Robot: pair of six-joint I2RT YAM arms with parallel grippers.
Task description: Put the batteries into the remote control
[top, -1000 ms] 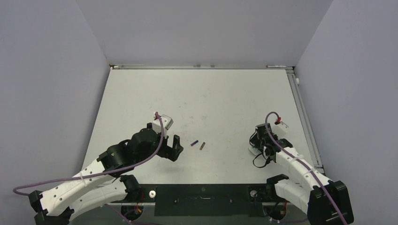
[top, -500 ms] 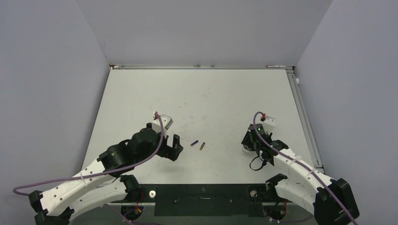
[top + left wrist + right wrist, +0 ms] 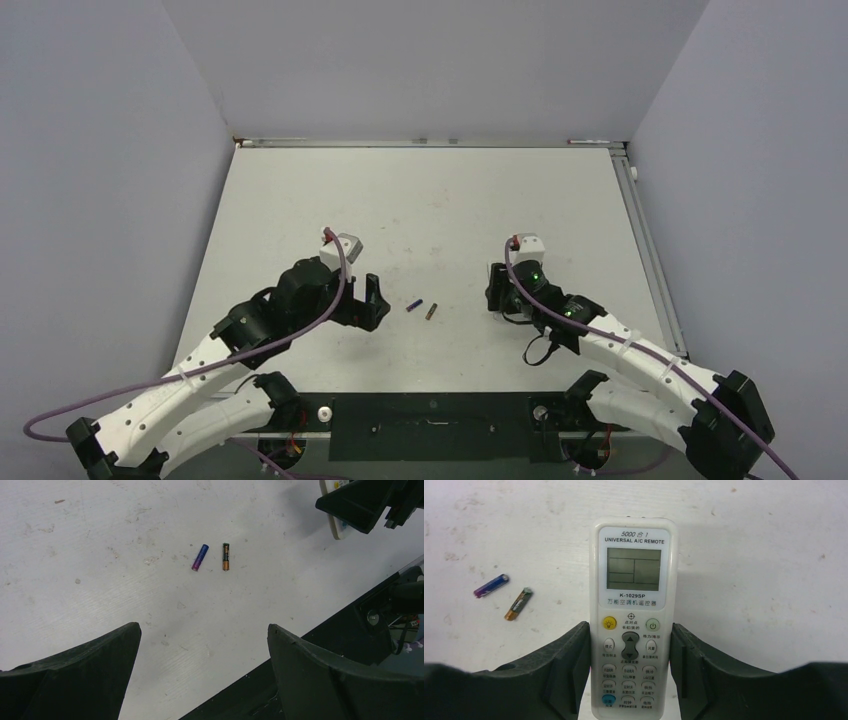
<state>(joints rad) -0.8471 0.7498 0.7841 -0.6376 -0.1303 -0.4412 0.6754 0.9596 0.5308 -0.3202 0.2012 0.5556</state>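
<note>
The white remote control (image 3: 633, 605) is held above the table, screen away from me, buttons showing. My right gripper (image 3: 629, 630) is shut on its lower sides; in the top view this gripper (image 3: 497, 295) covers most of it. The purple-blue battery (image 3: 415, 305) and the brownish-gold battery (image 3: 431, 312) lie side by side on the table, left of the remote. They also show in the right wrist view, purple-blue (image 3: 491, 586) and gold (image 3: 518, 604). My left gripper (image 3: 370, 305) is open and empty, left of the batteries (image 3: 200, 557), above the table.
The black mounting bar (image 3: 430, 425) runs along the table's near edge, close to both arms. The table (image 3: 430, 200) has grey walls on three sides and a rail (image 3: 650, 250) along its right edge.
My right arm has moved left and a little farther out with the remote in its grip, ending close to the batteries. My left gripper has shifted slightly farther out.
</note>
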